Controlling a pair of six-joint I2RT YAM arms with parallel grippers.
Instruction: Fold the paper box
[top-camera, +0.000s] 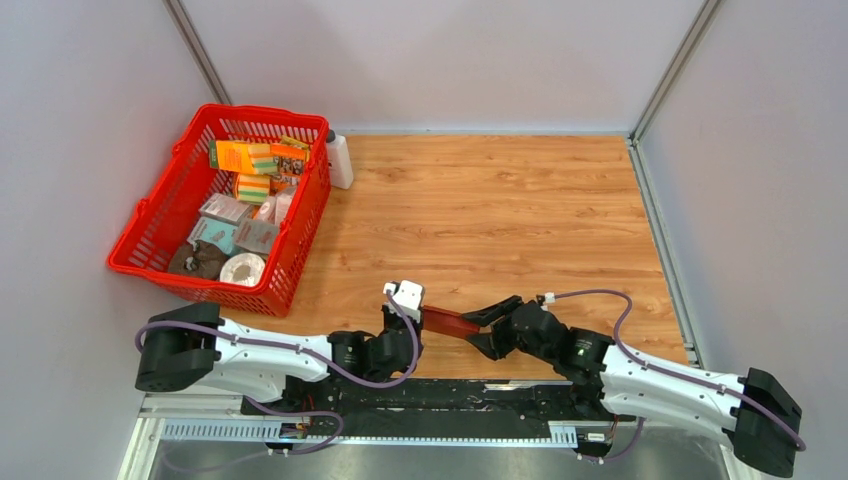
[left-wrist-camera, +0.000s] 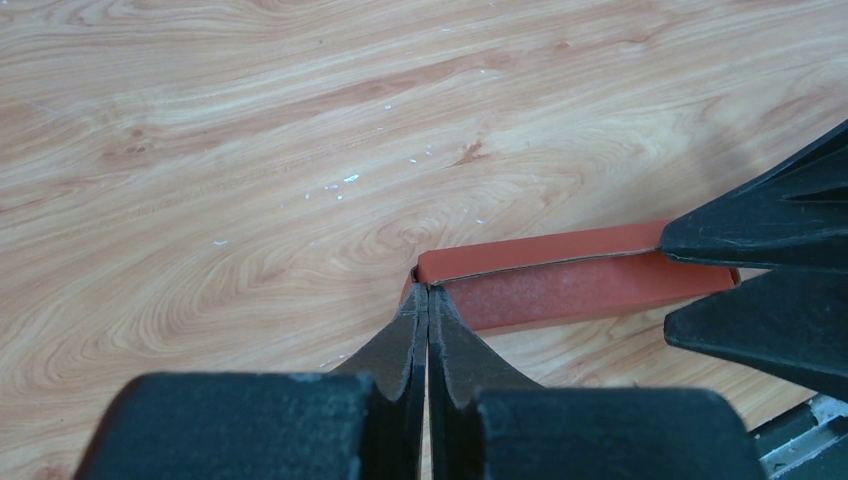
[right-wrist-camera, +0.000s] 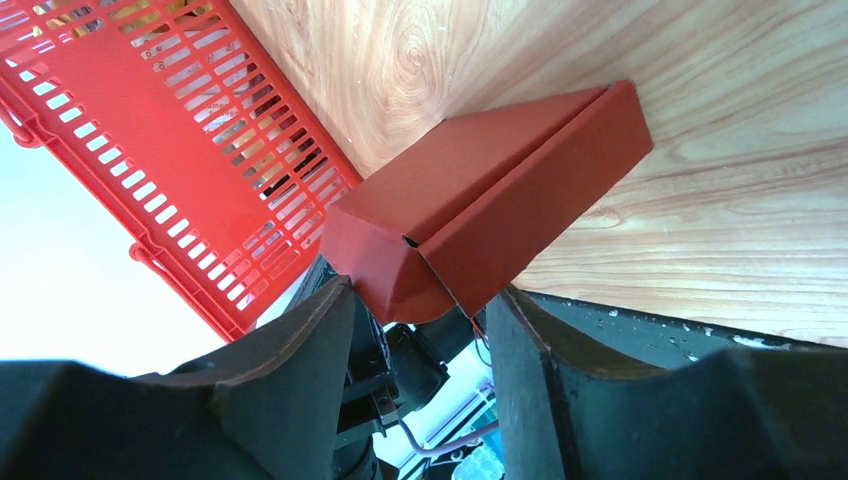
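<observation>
The paper box (top-camera: 450, 322), a dark red cardboard piece folded into a long shallow channel, is held just above the wooden table between the two arms. My left gripper (top-camera: 424, 318) is shut on its left end; in the left wrist view the fingertips (left-wrist-camera: 428, 290) pinch the cardboard corner of the box (left-wrist-camera: 570, 285). My right gripper (top-camera: 473, 328) straddles the right end, jaws apart, one finger (left-wrist-camera: 760, 225) above and one below. In the right wrist view the box (right-wrist-camera: 480, 190) has its rounded end flap sitting between the fingertips (right-wrist-camera: 420, 290), close to both.
A red plastic mesh basket (top-camera: 150, 240) with several printed packages stands at the left; its wall (right-wrist-camera: 150, 110) also shows in the right wrist view. A white bottle (top-camera: 339, 160) stands just right of it. Grey walls enclose the table, and a black rail (top-camera: 450, 395) runs along the near edge.
</observation>
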